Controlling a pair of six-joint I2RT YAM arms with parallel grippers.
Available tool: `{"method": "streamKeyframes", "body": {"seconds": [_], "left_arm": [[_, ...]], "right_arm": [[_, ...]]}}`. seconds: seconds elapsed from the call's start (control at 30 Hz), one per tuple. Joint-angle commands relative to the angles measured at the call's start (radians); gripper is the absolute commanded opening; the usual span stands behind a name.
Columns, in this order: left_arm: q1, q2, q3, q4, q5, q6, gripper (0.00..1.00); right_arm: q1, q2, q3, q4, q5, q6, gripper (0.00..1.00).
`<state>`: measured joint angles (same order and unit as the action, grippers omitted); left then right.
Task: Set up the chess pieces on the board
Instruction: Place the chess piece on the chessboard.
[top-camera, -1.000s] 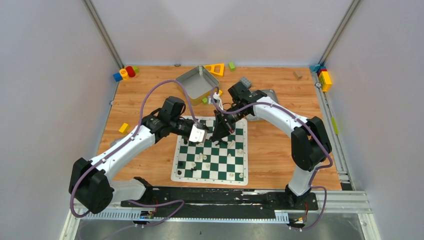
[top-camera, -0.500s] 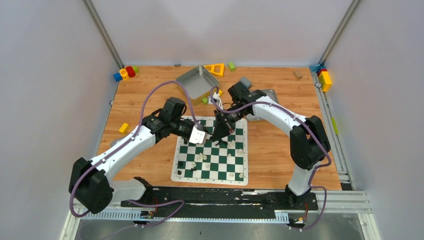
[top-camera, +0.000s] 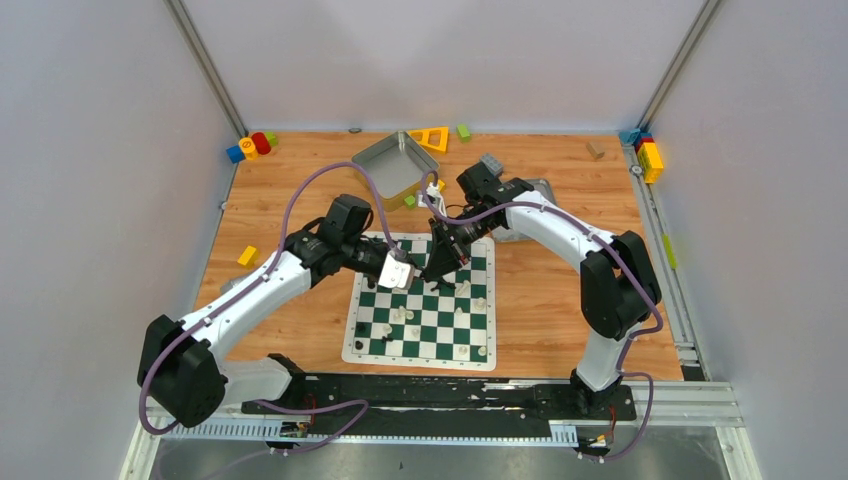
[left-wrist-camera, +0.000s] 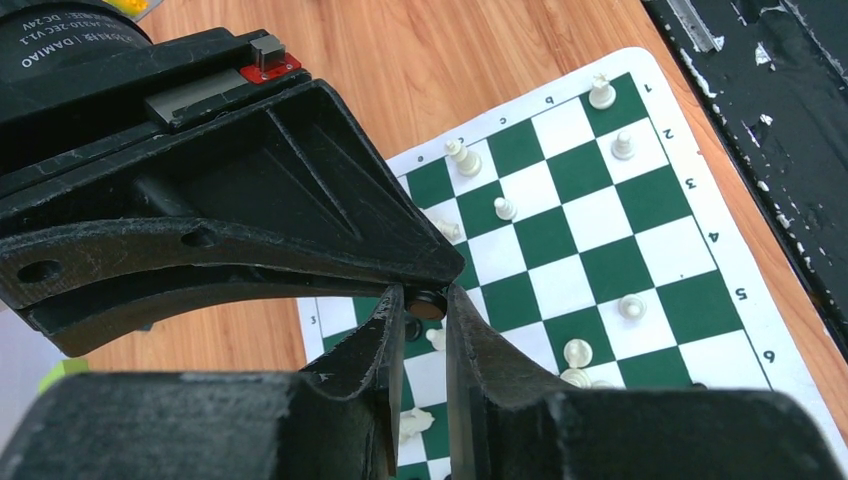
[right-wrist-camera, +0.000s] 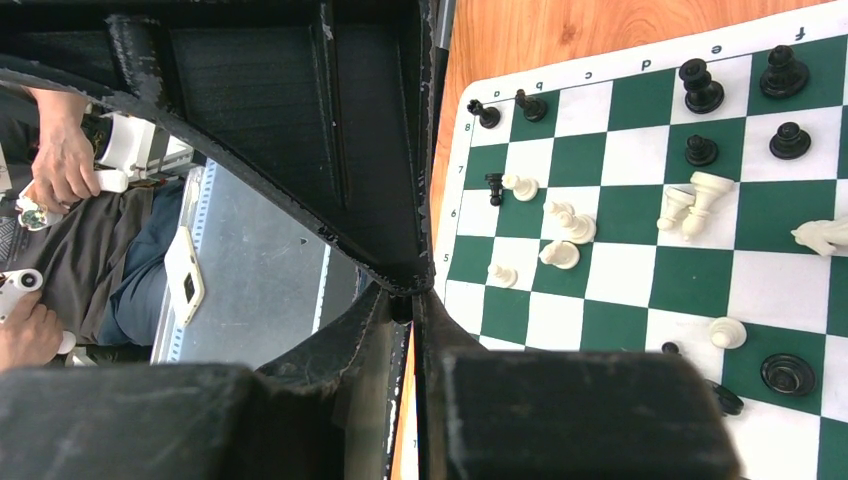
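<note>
The green-and-white board (top-camera: 352, 346) lies in the middle of the table with black and cream chess pieces scattered on it. Both grippers meet above its far part. My left gripper (left-wrist-camera: 426, 305) pinches the brown-felted base of a black chess piece (left-wrist-camera: 430, 306). My right gripper (right-wrist-camera: 408, 303) is shut on the same dark piece from the other side, its tips hard against the left fingers. In the top view the left gripper (top-camera: 410, 276) and right gripper (top-camera: 432, 276) touch tip to tip. Cream pieces (left-wrist-camera: 505, 208) and black pieces (right-wrist-camera: 700, 85) stand or lie on the squares (right-wrist-camera: 620, 275).
A grey metal tray (top-camera: 385, 160) stands behind the board, and a second one (top-camera: 538, 188) is partly hidden by the right arm. Colourful blocks lie at the far left (top-camera: 250, 147), left (top-camera: 247, 255) and far right (top-camera: 648, 155). A yellow triangle (top-camera: 430, 138) lies at the back.
My left gripper's jaws have narrowed onto the black piece that the right gripper holds. Both arms have stayed almost in place.
</note>
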<state>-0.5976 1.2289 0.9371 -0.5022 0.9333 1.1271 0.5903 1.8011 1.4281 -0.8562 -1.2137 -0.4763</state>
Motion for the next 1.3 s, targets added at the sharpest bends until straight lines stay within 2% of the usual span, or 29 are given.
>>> {"method": "streamKeyframes", "body": {"seconds": [0.0,0.2,0.4,0.63,0.87,1.03,1.27], "left_arm": [[-0.020,-0.003,0.007,0.003,0.020,0.012,0.15],[-0.021,-0.010,-0.005,0.052,-0.028,-0.048,0.00],[-0.020,-0.014,-0.032,0.137,-0.086,-0.144,0.00],[-0.011,-0.031,-0.087,0.315,-0.201,-0.313,0.00],[0.011,-0.002,-0.083,0.445,-0.335,-0.575,0.00],[0.066,0.028,-0.058,0.491,-0.294,-0.758,0.00],[0.094,0.048,-0.069,0.645,-0.251,-0.988,0.00]], "right_arm": [[-0.009,0.001,0.052,0.034,-0.061,-0.019,0.13],[-0.021,0.000,0.051,0.032,-0.056,-0.011,0.23],[-0.047,-0.004,0.038,0.031,-0.044,0.000,0.36],[-0.110,-0.016,0.023,0.053,0.022,0.049,0.40],[-0.125,-0.077,-0.055,0.252,0.131,0.226,0.42],[-0.139,-0.123,-0.121,0.447,0.166,0.369,0.42],[-0.153,-0.108,-0.125,0.569,0.129,0.545,0.43]]}}
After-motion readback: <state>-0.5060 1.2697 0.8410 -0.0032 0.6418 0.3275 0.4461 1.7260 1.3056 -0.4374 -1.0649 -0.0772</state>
